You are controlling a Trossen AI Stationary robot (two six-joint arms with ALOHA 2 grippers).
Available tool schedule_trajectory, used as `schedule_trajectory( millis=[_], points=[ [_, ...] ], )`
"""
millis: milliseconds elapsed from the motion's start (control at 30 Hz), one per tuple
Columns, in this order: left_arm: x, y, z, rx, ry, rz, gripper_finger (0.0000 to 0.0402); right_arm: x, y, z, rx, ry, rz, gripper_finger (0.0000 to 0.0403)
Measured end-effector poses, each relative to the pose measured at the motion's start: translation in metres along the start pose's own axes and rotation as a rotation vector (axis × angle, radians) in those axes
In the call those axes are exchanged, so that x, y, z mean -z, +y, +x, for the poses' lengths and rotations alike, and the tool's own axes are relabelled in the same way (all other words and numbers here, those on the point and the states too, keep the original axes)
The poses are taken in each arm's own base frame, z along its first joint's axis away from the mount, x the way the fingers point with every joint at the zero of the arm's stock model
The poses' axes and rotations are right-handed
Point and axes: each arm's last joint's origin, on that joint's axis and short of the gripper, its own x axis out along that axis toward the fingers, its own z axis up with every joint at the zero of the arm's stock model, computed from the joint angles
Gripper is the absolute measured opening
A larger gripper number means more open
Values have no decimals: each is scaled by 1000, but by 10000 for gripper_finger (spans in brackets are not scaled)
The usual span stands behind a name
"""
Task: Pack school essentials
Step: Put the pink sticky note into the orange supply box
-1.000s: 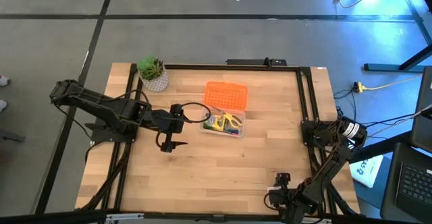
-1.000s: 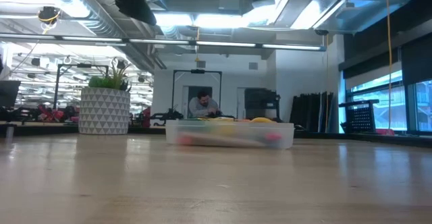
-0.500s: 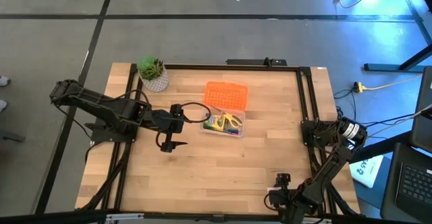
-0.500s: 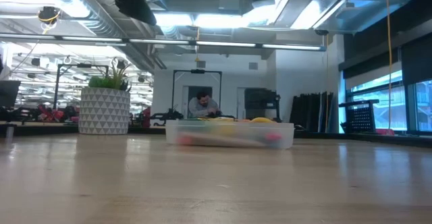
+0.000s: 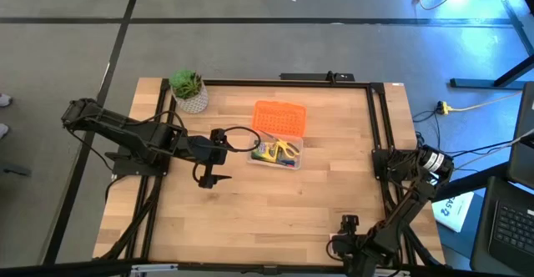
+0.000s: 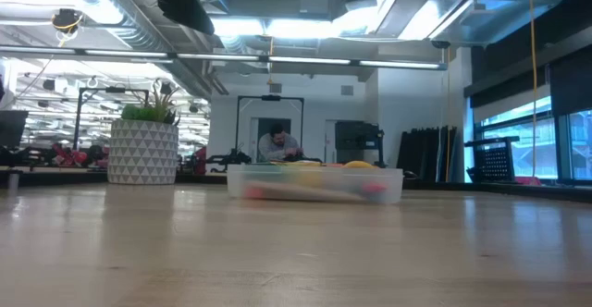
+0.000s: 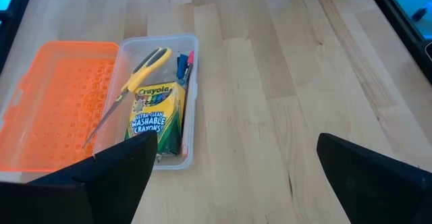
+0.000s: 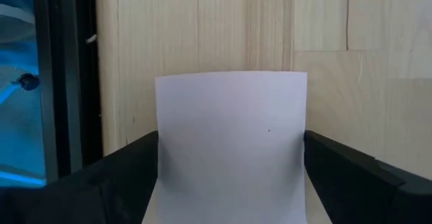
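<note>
Wood planks, pale and smooth, make up my bench. On it sits a clear plastic case with its ribbed orange lid folded flat beside it. Inside lie a green-yellow crayon box, yellow-handled scissors slanted across it, a small blue piece and a red-tipped pencil. My left pincer hangs just beside the case, arm stretched level, fingers spread wide and empty. My right pincer is folded down at the near right edge of the bench, fingers set either side of a curved white sheet; whether they grip it I cannot tell.
</note>
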Motion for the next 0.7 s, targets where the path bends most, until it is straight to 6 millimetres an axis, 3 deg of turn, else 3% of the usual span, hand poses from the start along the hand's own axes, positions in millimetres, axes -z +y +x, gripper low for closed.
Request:
schedule_trajectory(
  millis=[267,700],
  points=[
    [0,0,0,0,0,0,400,-13,1,-8,1,52,62,345],
    [0,0,0,0,0,0,400,-93,-27,-32,50,39,309,345]
  ],
)
